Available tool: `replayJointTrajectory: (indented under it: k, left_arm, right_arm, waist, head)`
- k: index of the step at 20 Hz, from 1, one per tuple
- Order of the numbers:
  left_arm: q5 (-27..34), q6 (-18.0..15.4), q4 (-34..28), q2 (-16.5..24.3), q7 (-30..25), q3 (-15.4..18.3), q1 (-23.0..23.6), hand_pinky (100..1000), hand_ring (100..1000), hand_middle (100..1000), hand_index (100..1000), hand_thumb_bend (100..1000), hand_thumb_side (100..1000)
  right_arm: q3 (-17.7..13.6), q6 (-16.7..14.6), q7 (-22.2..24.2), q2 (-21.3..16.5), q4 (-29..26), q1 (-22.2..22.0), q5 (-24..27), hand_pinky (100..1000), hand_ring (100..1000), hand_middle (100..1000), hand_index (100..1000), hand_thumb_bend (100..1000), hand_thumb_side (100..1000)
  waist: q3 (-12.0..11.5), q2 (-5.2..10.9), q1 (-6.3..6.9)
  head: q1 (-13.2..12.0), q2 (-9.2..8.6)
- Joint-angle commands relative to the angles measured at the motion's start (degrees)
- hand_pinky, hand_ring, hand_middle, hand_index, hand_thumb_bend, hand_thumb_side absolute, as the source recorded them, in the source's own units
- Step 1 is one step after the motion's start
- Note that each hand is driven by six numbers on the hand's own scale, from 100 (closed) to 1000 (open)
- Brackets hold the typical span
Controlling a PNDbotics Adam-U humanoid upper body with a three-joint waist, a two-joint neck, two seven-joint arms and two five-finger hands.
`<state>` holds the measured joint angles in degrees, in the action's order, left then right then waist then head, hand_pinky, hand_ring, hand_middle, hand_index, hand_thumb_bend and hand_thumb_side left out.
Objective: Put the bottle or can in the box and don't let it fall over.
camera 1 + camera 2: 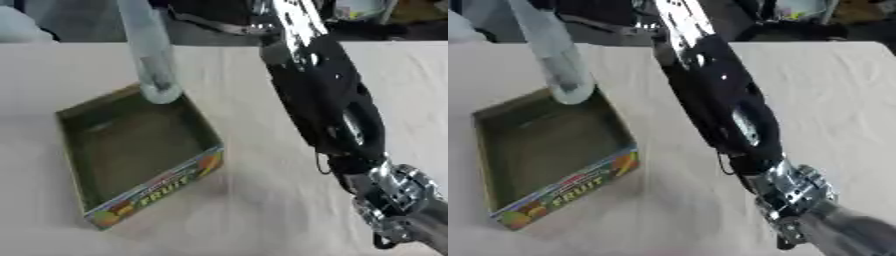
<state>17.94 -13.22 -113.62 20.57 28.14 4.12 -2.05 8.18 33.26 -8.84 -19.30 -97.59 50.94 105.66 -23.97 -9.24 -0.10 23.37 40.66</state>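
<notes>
A clear bottle (150, 55) leans slightly, its base (161, 93) at the far rim of the open cardboard box (72, 150). Its top runs out of the picture, so what holds it is hidden. I cannot tell whether the base touches the rim. The box is printed FRUIT on its near wall (570, 192), and nothing shows inside it. My right arm (328, 100) crosses from the top middle down to the lower right, well right of the box. Only the start of my right hand (843, 236) shows past the silver wrist (794, 187). My left hand is out of view.
A pale cloth-covered table (254, 210) spreads around the box. Dark shapes and clutter line the far edge (798, 15). My right arm lies over the strip of table right of the box.
</notes>
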Motion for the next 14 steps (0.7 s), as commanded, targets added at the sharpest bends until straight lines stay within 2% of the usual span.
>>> replayJointTrajectory:
  k: [1,7,14]
  left_arm:
    - [0.32,-0.04,-0.97,0.61,0.27,0.93,-0.62,1000,1000,984,788,791,647]
    - [0.27,-0.33,-0.97,-0.11,1.11,1.67,-0.26,1000,1000,984,787,787,650]
    - [0.36,-0.57,-0.97,-0.81,2.85,2.8,-0.15,1000,1000,983,787,793,648]
  right_arm:
    - [-0.25,0.17,0.1,0.03,0.05,1.44,0.5,100,100,236,1000,606,930]
    - [-0.45,1.77,-0.41,1.32,1.31,0.39,0.45,100,100,220,1000,659,942]
    - [-1.49,4.87,-1.87,2.92,3.66,-2.93,-0.5,100,100,199,1000,737,1000]
  waist:
    - [-0.49,0.46,0.21]
    - [-1.71,-0.21,0.14]
    - [-1.94,-0.77,0.11]
  head:
    - [1.09,-0.71]
    - [2.4,-1.13]
    - [2.24,-1.84]
